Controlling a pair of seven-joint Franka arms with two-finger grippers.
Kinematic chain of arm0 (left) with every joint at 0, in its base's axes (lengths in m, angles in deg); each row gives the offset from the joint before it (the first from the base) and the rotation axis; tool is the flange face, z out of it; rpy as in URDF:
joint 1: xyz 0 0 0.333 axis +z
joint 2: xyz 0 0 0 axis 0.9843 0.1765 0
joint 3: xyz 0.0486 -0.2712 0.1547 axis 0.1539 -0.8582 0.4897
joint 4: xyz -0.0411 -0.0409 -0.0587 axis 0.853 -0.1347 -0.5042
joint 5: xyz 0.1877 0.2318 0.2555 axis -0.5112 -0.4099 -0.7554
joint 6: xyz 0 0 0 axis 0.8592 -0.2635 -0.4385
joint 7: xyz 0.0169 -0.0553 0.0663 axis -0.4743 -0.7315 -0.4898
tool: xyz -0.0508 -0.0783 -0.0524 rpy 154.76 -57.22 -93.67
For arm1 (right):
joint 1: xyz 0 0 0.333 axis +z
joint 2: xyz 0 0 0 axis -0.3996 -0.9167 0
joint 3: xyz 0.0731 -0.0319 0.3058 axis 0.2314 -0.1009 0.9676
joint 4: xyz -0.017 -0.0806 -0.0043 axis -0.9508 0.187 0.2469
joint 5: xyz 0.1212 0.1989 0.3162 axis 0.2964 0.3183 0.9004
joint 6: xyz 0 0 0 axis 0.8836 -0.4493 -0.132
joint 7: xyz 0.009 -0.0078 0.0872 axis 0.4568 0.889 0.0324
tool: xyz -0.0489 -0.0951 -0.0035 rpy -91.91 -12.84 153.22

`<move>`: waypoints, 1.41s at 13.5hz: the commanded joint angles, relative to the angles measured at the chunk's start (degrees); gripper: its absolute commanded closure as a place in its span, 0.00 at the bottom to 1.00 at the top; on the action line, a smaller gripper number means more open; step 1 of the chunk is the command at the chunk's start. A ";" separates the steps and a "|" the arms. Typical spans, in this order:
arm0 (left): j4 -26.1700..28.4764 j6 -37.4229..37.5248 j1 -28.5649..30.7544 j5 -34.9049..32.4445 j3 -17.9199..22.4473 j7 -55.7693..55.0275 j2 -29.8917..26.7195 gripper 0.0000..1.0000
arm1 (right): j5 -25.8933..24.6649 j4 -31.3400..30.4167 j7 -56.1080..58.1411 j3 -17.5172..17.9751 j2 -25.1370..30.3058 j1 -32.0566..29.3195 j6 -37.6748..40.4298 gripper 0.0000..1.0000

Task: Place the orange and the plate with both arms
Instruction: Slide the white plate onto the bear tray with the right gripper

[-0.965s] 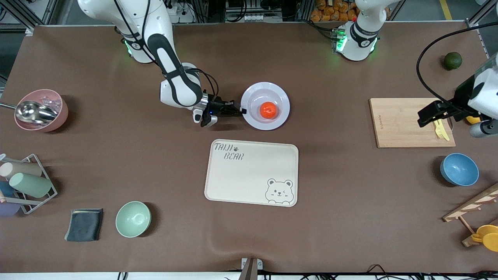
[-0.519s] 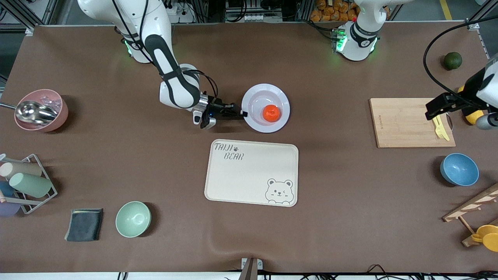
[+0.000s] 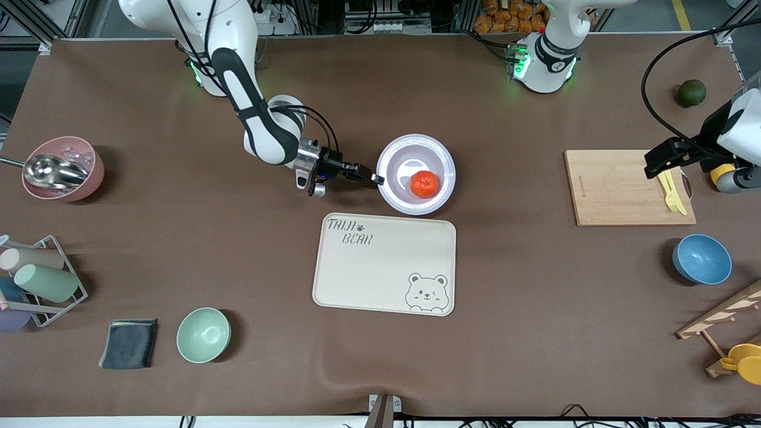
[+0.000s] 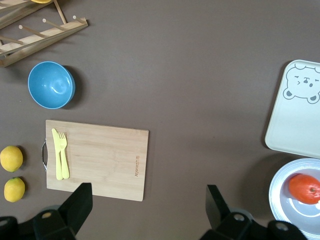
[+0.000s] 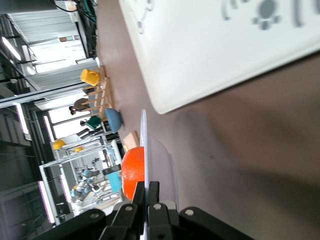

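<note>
Both arms have glossy white rounded shells with dark grey-black bands at the joints. Green lights glow at their round bases. Loose black cables loop along each forearm. The wrists end in silver collars and black, blocky two-finger grippers.

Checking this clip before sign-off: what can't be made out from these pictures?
- Front view: the lemons are mostly hidden by the left arm's wrist; only a yellow bit shows.
- Front view: the cup rack and wooden stand are cut off by the picture's edges.
- Left wrist view: the plate is cut off at the edge.
- Right wrist view: the plate shows edge-on, covering part of the orange; the right claw is shut on its rim.
</note>
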 commanded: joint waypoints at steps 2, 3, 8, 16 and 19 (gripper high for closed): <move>1.37 -0.52 -0.85 1.32 0.76 1.04 -1.54 0.00 | 1.67 1.24 -0.87 0.05 1.37 -1.80 0.00 1.00; 1.36 -0.52 -0.85 1.32 0.67 1.04 -1.54 0.00 | 1.58 1.76 -0.87 -0.13 1.36 -2.42 0.00 1.00; 1.19 -0.52 -0.76 1.32 0.67 1.04 -1.45 0.00 | 0.89 14.94 0.09 -0.30 -7.15 -7.59 -0.61 1.00; 1.19 -0.52 -0.76 1.32 0.67 1.04 -1.54 0.00 | -4.83 16.79 7.21 -0.30 -12.17 -13.67 0.00 1.00; 1.19 -1.13 -0.85 1.32 0.67 1.04 -1.19 0.00 | -4.66 18.90 7.83 -0.30 -14.19 -12.89 -0.26 1.00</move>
